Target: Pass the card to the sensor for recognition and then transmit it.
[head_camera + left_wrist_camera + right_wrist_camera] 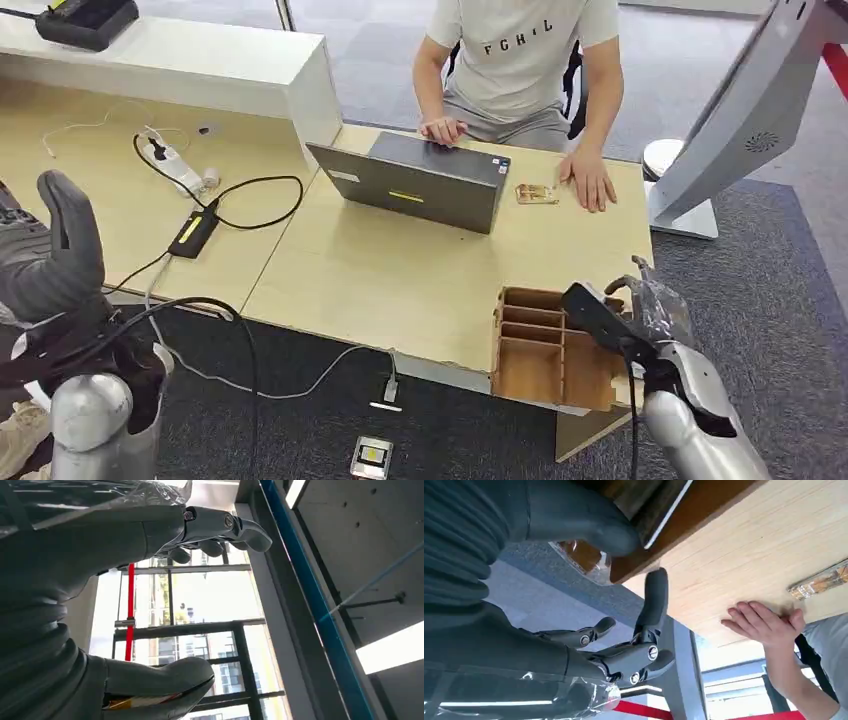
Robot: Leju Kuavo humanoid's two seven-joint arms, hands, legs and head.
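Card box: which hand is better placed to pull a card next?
Likely right. The right hand hovers at the wooden card box, fingers apart, empty. The left hand is raised far from the box.

Silver arms, grey ribbed wrist covers, dark fingers (655, 597), black cables.

Left hand (150, 605) raised, fingers (220, 527) apart, before windows (210, 600).
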